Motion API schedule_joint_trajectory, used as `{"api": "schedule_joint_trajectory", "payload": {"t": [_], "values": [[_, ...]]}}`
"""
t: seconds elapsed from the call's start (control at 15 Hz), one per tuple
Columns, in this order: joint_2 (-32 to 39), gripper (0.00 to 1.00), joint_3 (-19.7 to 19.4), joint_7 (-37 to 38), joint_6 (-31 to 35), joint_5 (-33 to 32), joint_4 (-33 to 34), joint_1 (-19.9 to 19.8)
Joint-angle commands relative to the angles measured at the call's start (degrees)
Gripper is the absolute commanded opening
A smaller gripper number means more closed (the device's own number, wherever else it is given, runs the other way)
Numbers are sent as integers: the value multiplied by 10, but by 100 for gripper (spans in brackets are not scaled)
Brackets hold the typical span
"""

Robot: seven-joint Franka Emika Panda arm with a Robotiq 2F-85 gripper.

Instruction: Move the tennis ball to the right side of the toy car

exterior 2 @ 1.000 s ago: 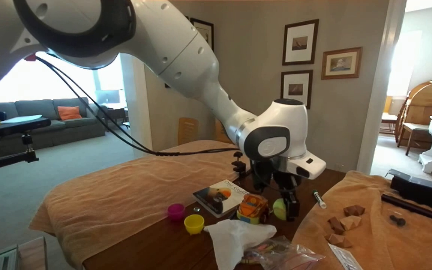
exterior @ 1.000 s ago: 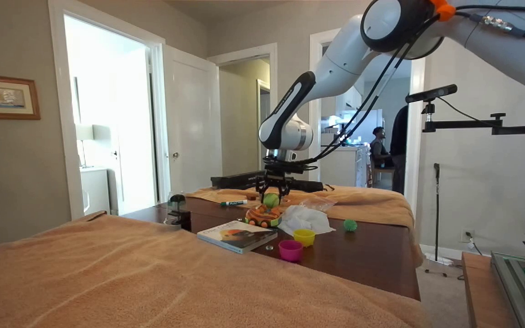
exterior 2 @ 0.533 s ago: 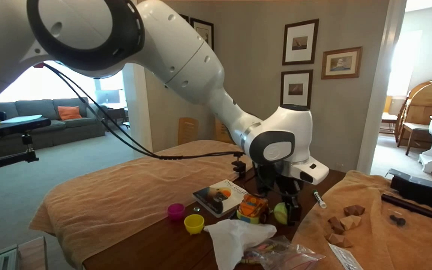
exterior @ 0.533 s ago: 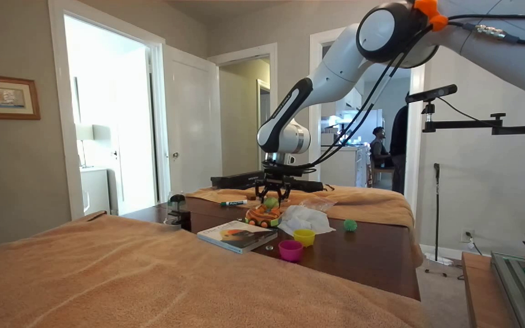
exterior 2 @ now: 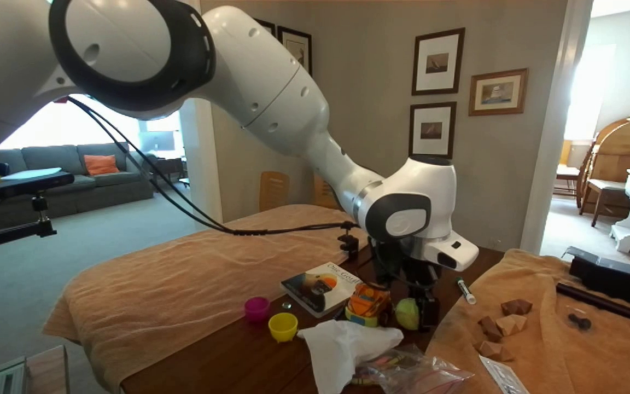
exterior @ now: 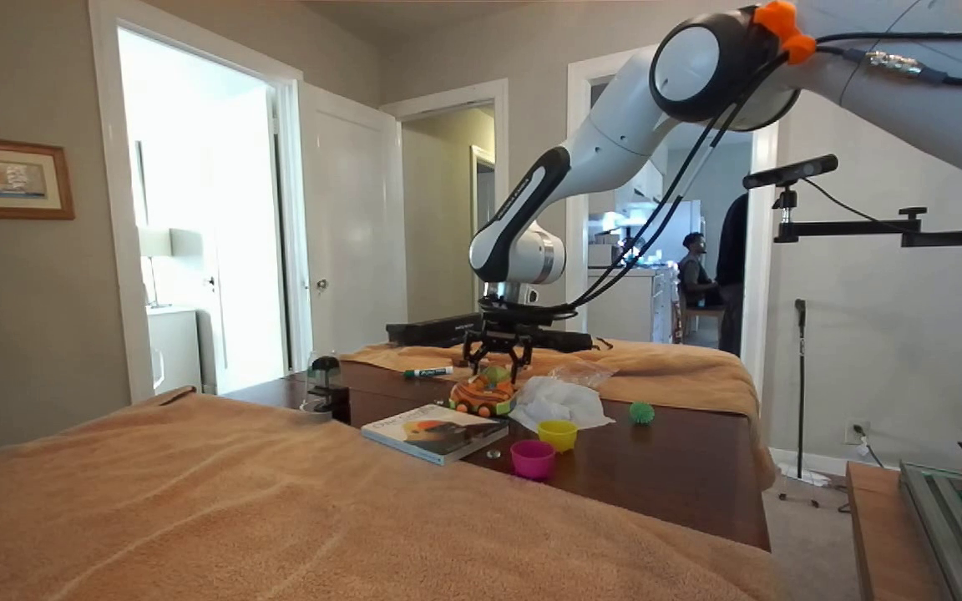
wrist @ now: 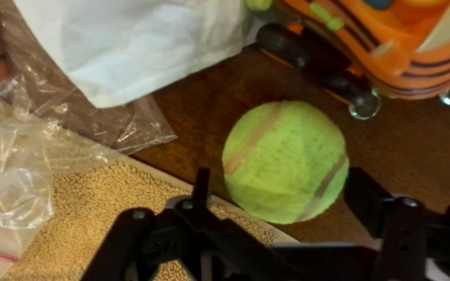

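Note:
The yellow-green tennis ball [wrist: 285,162] sits on the dark table beside the toy car, close to the towel's edge. It also shows in an exterior view [exterior 2: 407,313], just right of the car, and partly behind the car in an exterior view [exterior: 495,375]. The orange striped toy car [wrist: 400,50] is apart from the ball in the wrist view; it shows in both exterior views [exterior: 482,396] [exterior 2: 368,303]. My gripper [wrist: 279,173] is open around the ball. The left finger [wrist: 201,185] stands clear of it; the right one is at its edge, contact unclear.
White paper [exterior 2: 342,347] and a clear plastic bag [exterior 2: 419,372] lie near the car. A book [exterior 2: 323,287], yellow cup [exterior 2: 283,326] and pink cup [exterior 2: 257,309] stand beyond it. A marker [exterior 2: 465,290] and brown faceted pieces [exterior 2: 512,324] lie on the gripper's other side.
The gripper has come down with the ball, and its fingers have spread wider. The ball now sits lower, let go beside the car. The car has not moved.

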Motion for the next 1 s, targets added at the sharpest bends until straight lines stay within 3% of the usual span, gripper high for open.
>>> {"api": "schedule_joint_trajectory", "payload": {"t": [0.0,0.2,0.47,0.93], "values": [[-10,100,6,-26,-17,7,3,1],[-54,100,8,-43,-45,-2,-45,13],[-158,100,9,-92,-58,-24,-161,40],[-341,100,9,-116,-82,-89,-344,88]]}}
